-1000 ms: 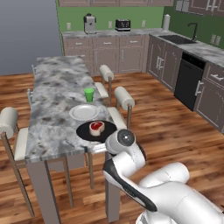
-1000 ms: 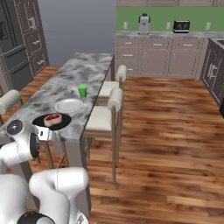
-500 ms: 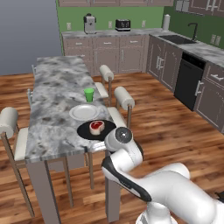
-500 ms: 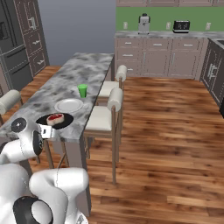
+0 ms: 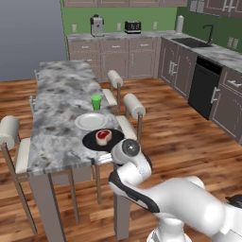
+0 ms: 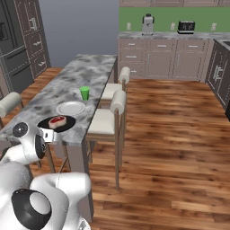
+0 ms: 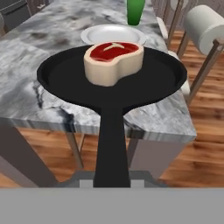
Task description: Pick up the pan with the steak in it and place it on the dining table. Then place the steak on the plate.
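Note:
The black pan [image 7: 65,74] sits low over the near end of the marbled dining table [image 5: 61,94], with its long handle [image 7: 111,140] running back over the table's edge. My gripper [image 7: 111,179] is shut on the end of that handle. The red steak [image 7: 113,61] with its pale rim lies in the middle of the pan [image 5: 92,140]. Just beyond the pan stands the white-grey plate [image 7: 105,33], bare, also seen as the plate [image 6: 70,108] from the right. I cannot tell whether the pan's bottom touches the tabletop.
A small green cup [image 5: 96,102] stands behind the plate. Padded chairs [image 5: 134,106] line the table's right side, close to my arm, and another chair [image 5: 9,132] is on the left. Kitchen counters with appliances [image 5: 132,26] run along the far wall.
My wrist has edged slightly left behind the table's edge. The pan and steak have shifted slightly with it; the plate sits where it was.

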